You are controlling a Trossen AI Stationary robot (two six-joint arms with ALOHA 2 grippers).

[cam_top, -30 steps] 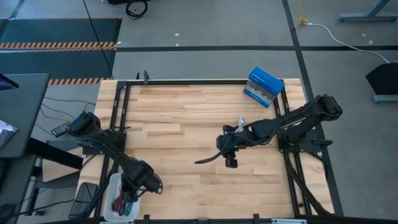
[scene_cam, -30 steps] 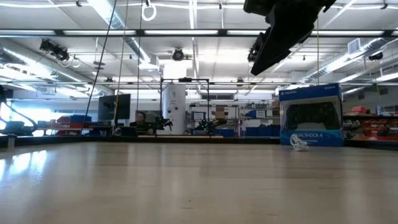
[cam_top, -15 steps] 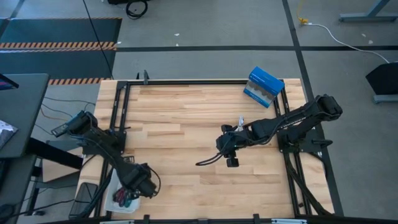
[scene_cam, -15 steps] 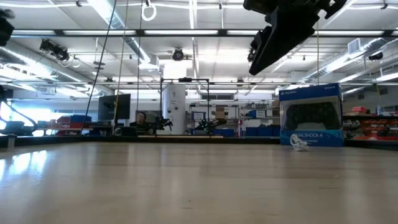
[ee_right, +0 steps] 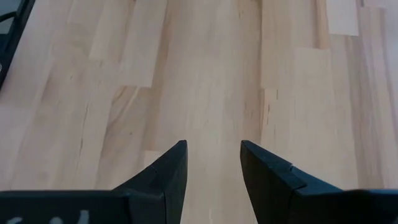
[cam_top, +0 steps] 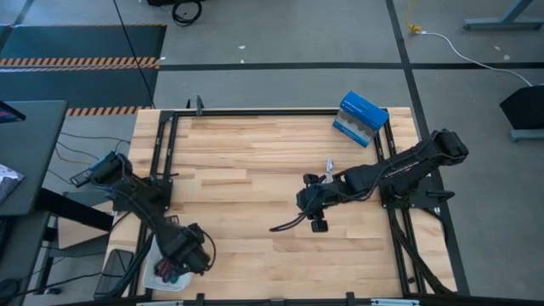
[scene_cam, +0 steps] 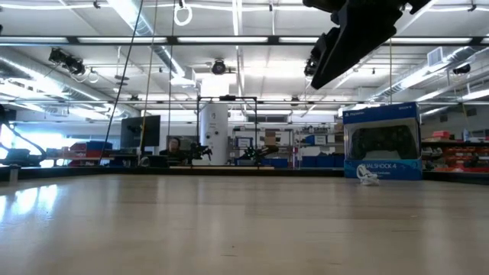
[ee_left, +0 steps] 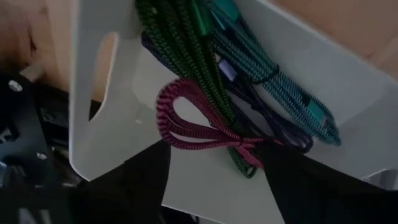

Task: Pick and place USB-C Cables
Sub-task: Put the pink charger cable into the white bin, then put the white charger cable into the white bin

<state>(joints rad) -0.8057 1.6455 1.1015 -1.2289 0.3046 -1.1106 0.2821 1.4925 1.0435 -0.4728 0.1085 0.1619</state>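
My left gripper is still moving over the white tray at the table's near-left corner, jaws spread so the maroon cable lies free in the tray between my fingertips, not pinched; it sits against the green cable, with the teal cable and a purple cable bundled beside it. Right gripper hangs mid-table above bare wood, jaws parted, nothing between them. One white cable lies by the blue-and-white box, likely the next pick
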